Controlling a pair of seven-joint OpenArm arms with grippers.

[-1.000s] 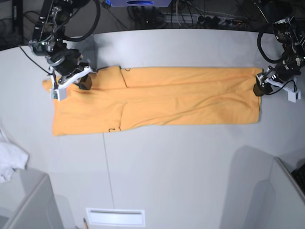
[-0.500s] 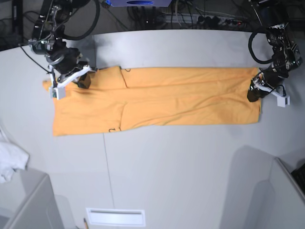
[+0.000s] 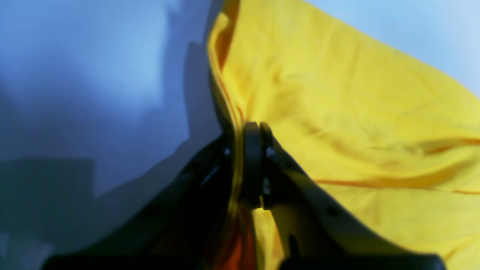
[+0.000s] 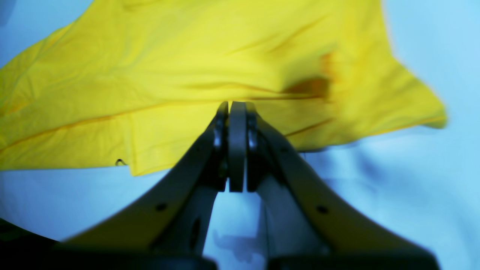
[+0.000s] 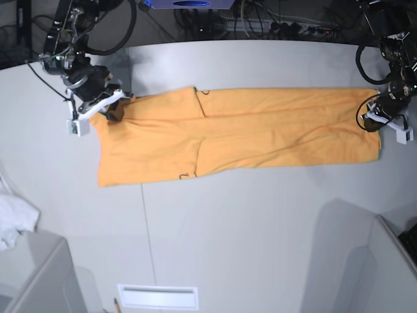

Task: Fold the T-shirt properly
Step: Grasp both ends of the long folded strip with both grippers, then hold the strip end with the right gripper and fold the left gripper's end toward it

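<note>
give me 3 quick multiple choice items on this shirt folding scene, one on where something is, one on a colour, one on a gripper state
1. Where does the small white cloth lie in the base view?
A. on top of the T-shirt
B. at the left edge, apart from the T-shirt
C. between the two arms

2. What colour is the T-shirt?
A. light orange-yellow
B. dark green
C. white

3. How does the left gripper stand?
A. wide open above the table
B. shut on nothing
C. shut on the T-shirt's edge

Answers:
1. B, the white cloth sits at the base view's left border, with bare table between it and the shirt.
2. A, all three views show orange-yellow fabric.
3. C, the left wrist view shows yellow fabric pinched between the closed jaws.
</note>
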